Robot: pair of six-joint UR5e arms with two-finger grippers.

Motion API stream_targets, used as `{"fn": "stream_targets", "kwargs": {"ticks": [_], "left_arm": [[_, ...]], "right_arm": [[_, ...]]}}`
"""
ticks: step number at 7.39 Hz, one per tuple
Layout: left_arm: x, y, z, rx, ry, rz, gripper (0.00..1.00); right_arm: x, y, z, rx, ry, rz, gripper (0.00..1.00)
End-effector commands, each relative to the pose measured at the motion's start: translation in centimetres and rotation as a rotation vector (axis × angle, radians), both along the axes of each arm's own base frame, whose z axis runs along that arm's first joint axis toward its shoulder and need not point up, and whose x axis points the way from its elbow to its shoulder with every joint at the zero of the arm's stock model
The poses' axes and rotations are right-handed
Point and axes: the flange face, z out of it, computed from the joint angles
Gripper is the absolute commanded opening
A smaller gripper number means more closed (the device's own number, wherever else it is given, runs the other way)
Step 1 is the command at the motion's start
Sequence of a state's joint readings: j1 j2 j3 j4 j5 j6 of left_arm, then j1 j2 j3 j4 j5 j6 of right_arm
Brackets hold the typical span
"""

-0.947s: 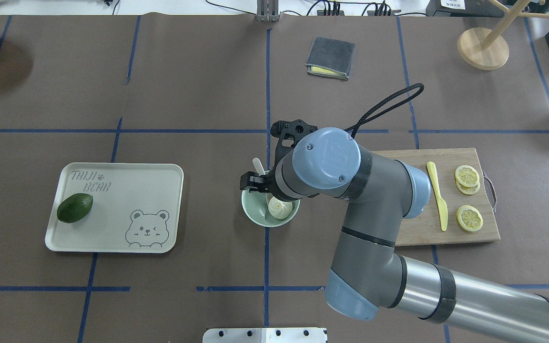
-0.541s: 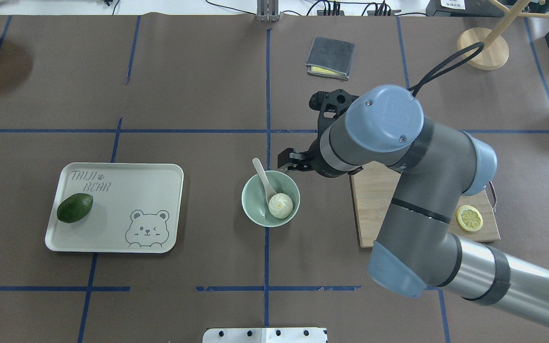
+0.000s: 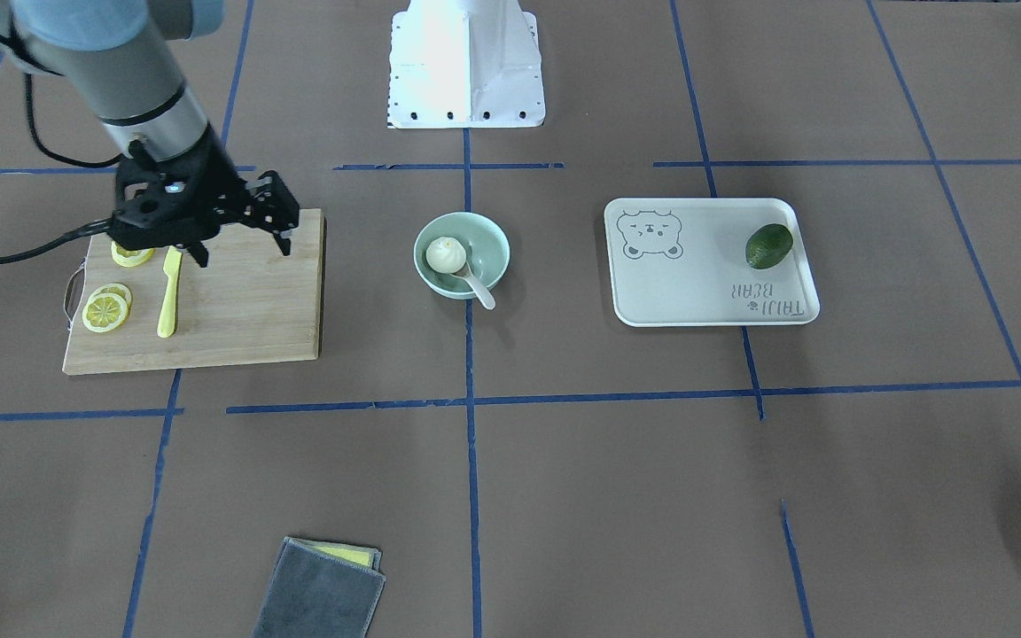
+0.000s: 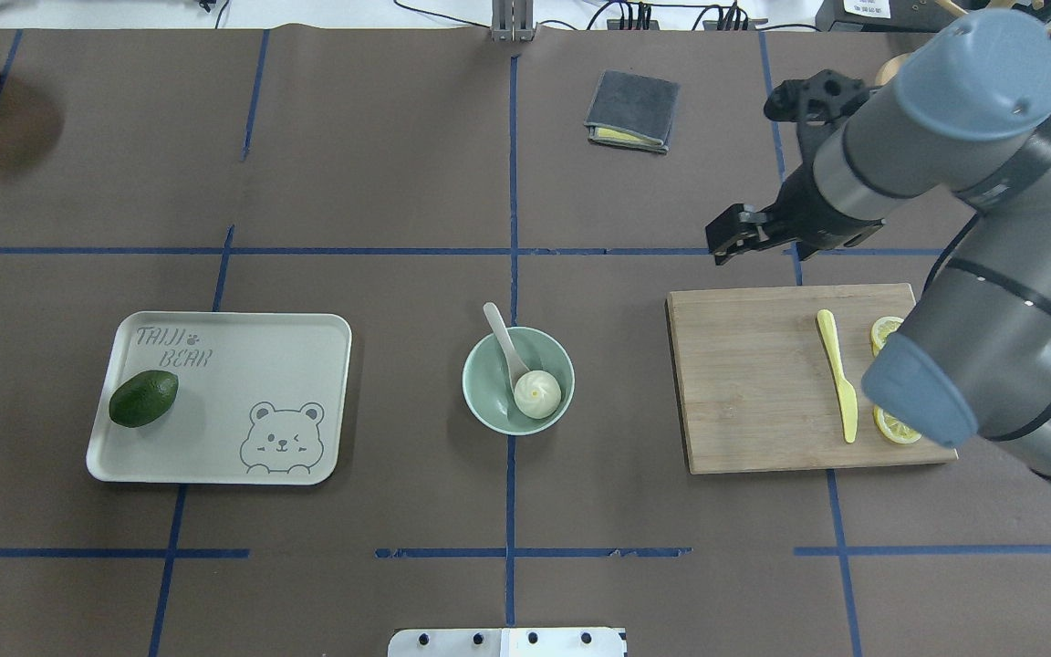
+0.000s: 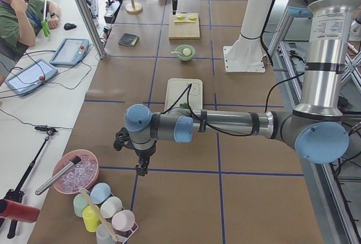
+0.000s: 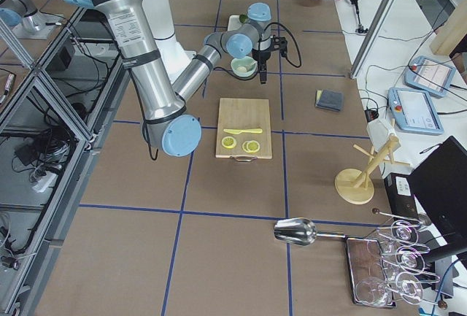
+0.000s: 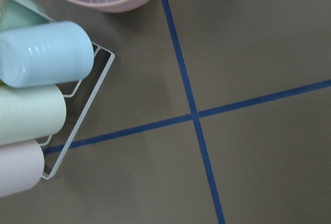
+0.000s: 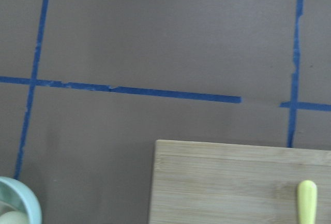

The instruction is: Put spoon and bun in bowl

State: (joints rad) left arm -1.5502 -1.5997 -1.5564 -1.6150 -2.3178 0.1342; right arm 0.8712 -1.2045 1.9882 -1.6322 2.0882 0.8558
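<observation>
Right gripper [image 3: 243,252] is hanging open, empty, by the cutting board [image 3: 236,310], well apart from the bowl [image 4: 480,392]. Bun [image 4: 537,395] and spoon [image 4: 499,334] are sitting in it; you're looking at a finished task, I'd say.

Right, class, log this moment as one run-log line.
bun in bowl | spoon in bowl, handle over rim | right gripper open, empty, by cutting board | left gripper unclear | task looks complete
</observation>
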Motion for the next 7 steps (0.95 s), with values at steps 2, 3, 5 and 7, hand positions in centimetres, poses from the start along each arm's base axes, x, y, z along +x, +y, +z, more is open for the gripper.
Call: {"fn": "stream_targets", "kwargs": {"ticks": [2, 3, 5, 7], "left_arm": [[0.0, 0.9, 0.3, -0.013, 0.017, -0.004, 1.0], [0.1, 0.8, 0.3, -0.013, 0.018, -0.002, 1.0], [0.1, 0.9, 0.0, -0.006, 0.017, -0.001, 1.0], [0.0, 1.1, 0.3, -0.007, 0.017, 0.0, 1.0]], "right_arm": [[13.3, -3.3, 11.3, 0.034, 0.086, -0.068, 1.0], [17.7, -4.2, 15.3, 0.015, 0.083, -0.084, 1.0], [27.1, -4.9, 23.9, 0.04, 0.097, -0.134, 1.0], [34.3, -4.6, 32.1, 0.007, 0.039, -0.143, 1.0]]}}
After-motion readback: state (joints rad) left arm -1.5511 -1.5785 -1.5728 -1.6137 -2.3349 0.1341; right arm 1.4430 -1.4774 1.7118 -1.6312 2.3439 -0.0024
